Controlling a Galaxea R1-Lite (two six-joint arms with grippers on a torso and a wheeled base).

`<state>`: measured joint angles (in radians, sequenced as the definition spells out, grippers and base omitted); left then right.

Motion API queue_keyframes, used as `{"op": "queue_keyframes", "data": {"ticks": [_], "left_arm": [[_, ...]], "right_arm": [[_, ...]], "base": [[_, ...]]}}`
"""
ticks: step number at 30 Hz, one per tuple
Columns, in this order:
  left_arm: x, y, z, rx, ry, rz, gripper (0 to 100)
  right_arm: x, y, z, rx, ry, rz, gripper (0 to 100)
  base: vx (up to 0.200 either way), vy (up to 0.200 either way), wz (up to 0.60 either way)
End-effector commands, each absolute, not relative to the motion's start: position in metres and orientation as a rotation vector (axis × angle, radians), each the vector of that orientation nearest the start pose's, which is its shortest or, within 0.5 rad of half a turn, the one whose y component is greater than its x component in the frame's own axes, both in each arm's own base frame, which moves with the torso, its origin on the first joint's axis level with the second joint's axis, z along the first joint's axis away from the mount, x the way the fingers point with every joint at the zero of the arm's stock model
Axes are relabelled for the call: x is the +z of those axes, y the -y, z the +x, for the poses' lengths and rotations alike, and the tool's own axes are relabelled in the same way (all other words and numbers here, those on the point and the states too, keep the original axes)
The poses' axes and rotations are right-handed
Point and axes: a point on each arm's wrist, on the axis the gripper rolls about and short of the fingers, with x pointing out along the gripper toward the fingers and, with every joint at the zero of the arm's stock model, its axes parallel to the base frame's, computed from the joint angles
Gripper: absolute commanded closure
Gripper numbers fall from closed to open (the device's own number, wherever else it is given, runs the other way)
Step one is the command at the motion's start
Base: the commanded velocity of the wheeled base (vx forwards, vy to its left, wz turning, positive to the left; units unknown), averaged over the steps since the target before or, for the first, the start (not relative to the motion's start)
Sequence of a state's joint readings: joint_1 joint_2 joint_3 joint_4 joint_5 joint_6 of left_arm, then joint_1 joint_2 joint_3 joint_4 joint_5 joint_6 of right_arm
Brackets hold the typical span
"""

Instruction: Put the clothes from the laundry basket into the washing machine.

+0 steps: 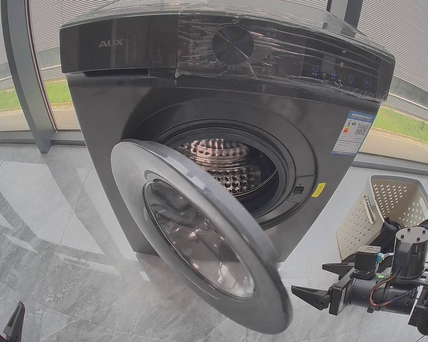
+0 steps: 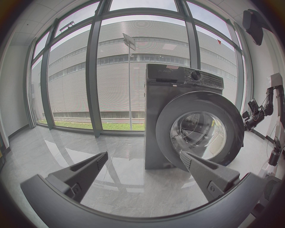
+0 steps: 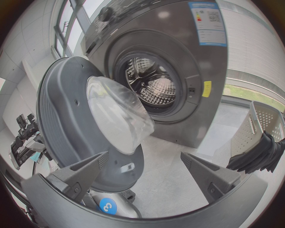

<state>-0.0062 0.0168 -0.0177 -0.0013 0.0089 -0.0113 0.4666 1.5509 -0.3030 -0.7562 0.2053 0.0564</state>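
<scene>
Presently, the dark grey front-loading washing machine [image 1: 220, 104] stands on a pale grey stone-pattern floor [image 1: 44, 222] before tall glazed windows [image 1: 14, 60]. Its round grey door with a domed glass centre [image 1: 202, 238] is swung partly open, hinged on the side of the machine away from the basket, and the perforated steel drum [image 1: 224, 165] is exposed. The cream perforated plastic laundry basket [image 1: 370, 214] sits on the floor just beside the machine, on its latch side. Black clothes [image 3: 261, 154] lie in the basket, with one part draped over its rim. The right gripper [image 1: 309, 277] is in front of the machine, low, between the open door and the basket; its fingers are spread wide and grip nothing. The left gripper [image 2: 143, 154] is farther out from the machine on the hinge side, facing the door's outer face; its fingers are likewise wide apart with nothing between them.
</scene>
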Motion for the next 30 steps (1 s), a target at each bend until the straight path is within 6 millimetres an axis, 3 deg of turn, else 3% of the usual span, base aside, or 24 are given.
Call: {"op": "queue_keyframes", "data": {"ticks": [1,8,13,14,21,26,30], "left_arm": [[0.076,0.0,-0.023,0.003,0.002,-0.011,0],[0.076,0.0,-0.023,0.005,0.002,-0.011,0],[0.076,0.0,-0.023,0.005,0.002,-0.011,0],[0.076,0.0,-0.023,0.005,0.002,-0.011,0],[0.076,0.0,-0.023,0.005,0.002,-0.011,0],[0.076,0.0,-0.023,0.005,0.002,-0.011,0],[0.076,0.0,-0.023,0.005,0.002,-0.011,0]], "right_arm": [[0.107,-0.104,0.185,0.666,-0.526,-0.017,0],[0.102,-0.116,0.204,0.667,-0.513,-0.01,0],[0.094,-0.137,0.221,0.681,-0.484,0.012,0],[0.09,-0.15,0.229,0.675,-0.483,0.041,0],[0.073,-0.18,0.269,0.661,-0.501,0.075,0],[0.061,-0.196,0.281,0.663,-0.517,0.064,0],[0.054,-0.211,0.28,0.686,-0.521,0.053,0]], "base": [[0.0,0.0,0.0],[0.0,0.0,0.0],[0.0,0.0,0.0],[0.0,0.0,0.0],[0.0,0.0,0.0],[0.0,0.0,0.0],[0.0,0.0,0.0]]}}
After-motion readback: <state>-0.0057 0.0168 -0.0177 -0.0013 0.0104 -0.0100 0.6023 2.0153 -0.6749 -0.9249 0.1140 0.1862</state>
